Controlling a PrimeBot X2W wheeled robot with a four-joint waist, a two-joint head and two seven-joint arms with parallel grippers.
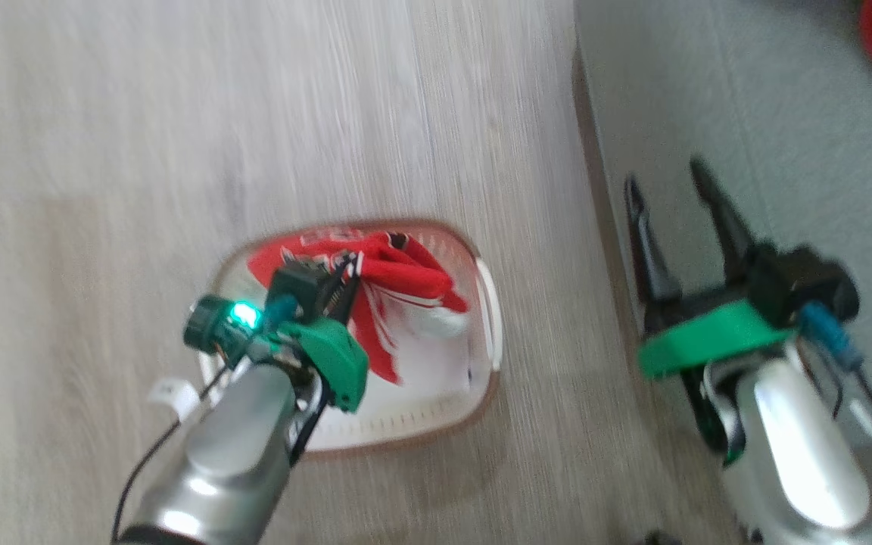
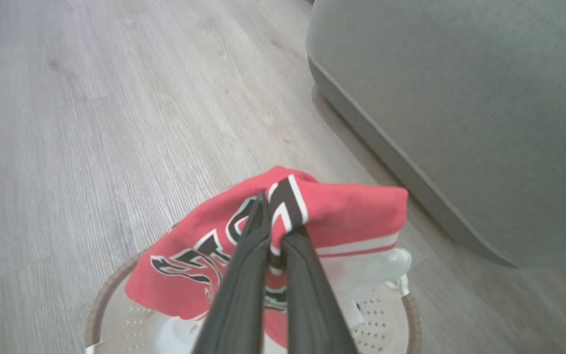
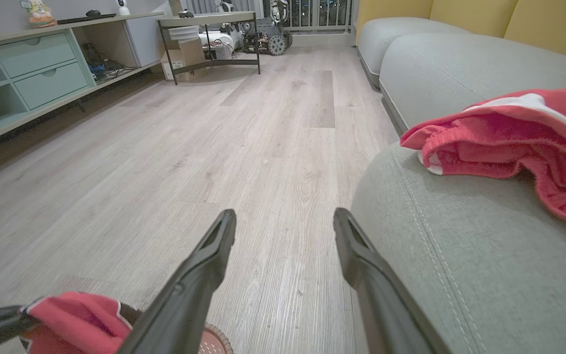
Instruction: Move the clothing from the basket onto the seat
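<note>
Stood at the grasp, with the left pincer (image 2: 277, 216) pinching a fold of the clothing (image 2: 352, 206) in the basket (image 2: 111, 290) and the right pincer (image 3: 284, 216) spread and empty beside the basket; likely called next for a lift clear of the basket, then across to the seat (image 3: 460, 255) beside the basket.

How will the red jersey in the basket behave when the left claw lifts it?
Likely floppy: the jersey folds and drapes around the shut left claw, so it should hang and trail. Probably light, since it looks like thin cloth. The basket looks light too, so a snagged hem might drag or tip it.
</note>
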